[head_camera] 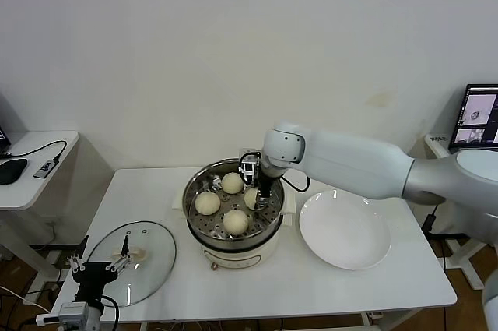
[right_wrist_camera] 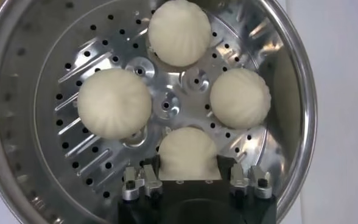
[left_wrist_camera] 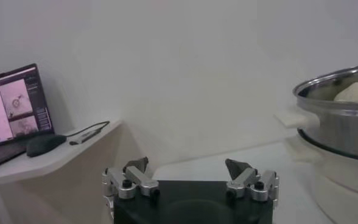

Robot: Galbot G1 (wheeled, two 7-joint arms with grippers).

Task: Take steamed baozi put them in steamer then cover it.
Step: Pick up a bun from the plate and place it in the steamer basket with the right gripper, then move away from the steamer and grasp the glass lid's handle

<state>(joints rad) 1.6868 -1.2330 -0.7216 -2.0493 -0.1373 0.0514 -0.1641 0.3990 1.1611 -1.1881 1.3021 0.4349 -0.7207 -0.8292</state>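
No readable text, label, brand, number or sign anywhere in the three views.

Laptop screen on the side desk: pale panels with dark blotches and a column of fine lines, far too small to read. A second screen at the far right edge of the head view: small picture panels only, no legible characters.

Steamer, cover and plate: no visible markings on any surface facing the cameras.
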